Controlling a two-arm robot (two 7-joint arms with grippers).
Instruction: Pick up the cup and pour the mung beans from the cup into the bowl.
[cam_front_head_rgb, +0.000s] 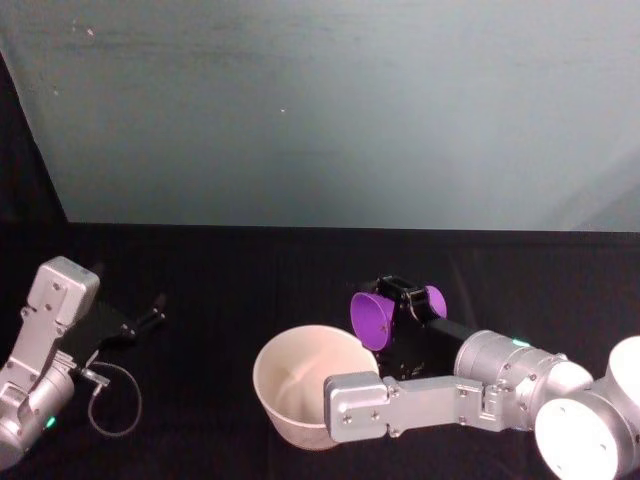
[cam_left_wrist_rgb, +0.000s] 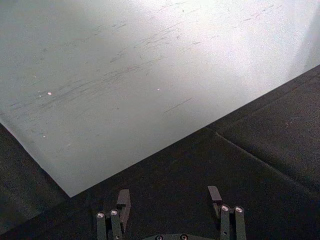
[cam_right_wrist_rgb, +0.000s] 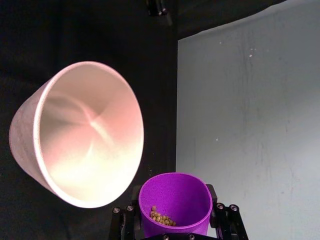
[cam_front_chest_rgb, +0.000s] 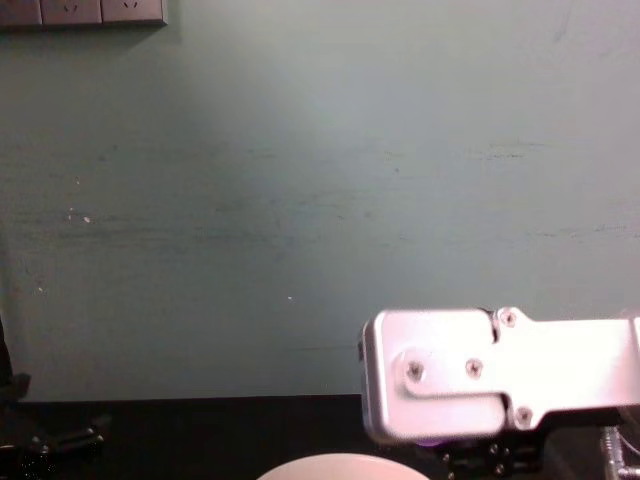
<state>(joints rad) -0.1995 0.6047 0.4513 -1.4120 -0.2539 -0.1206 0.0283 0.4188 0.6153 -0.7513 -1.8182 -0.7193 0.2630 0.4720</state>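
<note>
The purple cup (cam_front_head_rgb: 372, 319) is tipped on its side, its mouth facing the bowl (cam_front_head_rgb: 300, 372), and it hangs just above the bowl's far right rim. My right gripper (cam_front_head_rgb: 400, 298) is shut on the cup's body. In the right wrist view the cup (cam_right_wrist_rgb: 175, 197) holds a small heap of mung beans (cam_right_wrist_rgb: 161, 218) near its base, with gripper fingers (cam_right_wrist_rgb: 222, 220) on both sides. The bowl (cam_right_wrist_rgb: 80, 135) shows a bare pale pink inside. My left gripper (cam_front_head_rgb: 148, 318) is parked at the left, open (cam_left_wrist_rgb: 169, 200) with nothing between its fingers.
The bowl rests on a black cloth (cam_front_head_rgb: 220, 290). A pale green wall panel (cam_front_head_rgb: 330, 110) stands behind it. A loose cable loop (cam_front_head_rgb: 115, 400) hangs by the left arm. My right arm's silver link (cam_front_chest_rgb: 500, 375) shows large in the chest view, above the bowl's rim (cam_front_chest_rgb: 320, 466).
</note>
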